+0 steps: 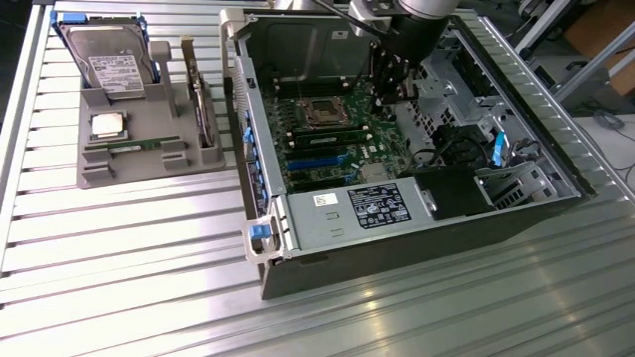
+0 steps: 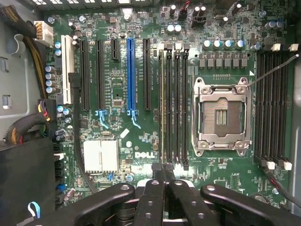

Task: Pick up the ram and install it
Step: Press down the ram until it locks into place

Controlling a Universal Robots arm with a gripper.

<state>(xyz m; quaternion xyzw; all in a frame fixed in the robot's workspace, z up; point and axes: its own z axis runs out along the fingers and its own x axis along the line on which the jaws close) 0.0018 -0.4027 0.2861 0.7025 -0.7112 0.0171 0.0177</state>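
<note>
A ram stick (image 1: 329, 139) stands in one of the black memory slots beside the empty CPU socket (image 1: 323, 111) on the motherboard. In the wrist view this ram (image 2: 162, 103) shows edge-on in the outermost slot of that bank. My gripper (image 2: 164, 168) is shut, its black fingertips pressed together with nothing visible between them, in line with that slot's end. I cannot tell whether it touches the stick. In the exterior view the gripper (image 1: 395, 89) hangs inside the open case above the board. A second, alike ram stick (image 1: 134, 146) lies in the grey tray (image 1: 184, 165).
The tray at the exterior view's left also holds a hard drive (image 1: 107, 59) and a square silver CPU (image 1: 107, 125). The case (image 1: 297, 230) walls, the power supply (image 1: 362, 208), a black shroud (image 1: 451, 190) and cables surround the board. Ribbed metal table (image 1: 149, 282) lies all around.
</note>
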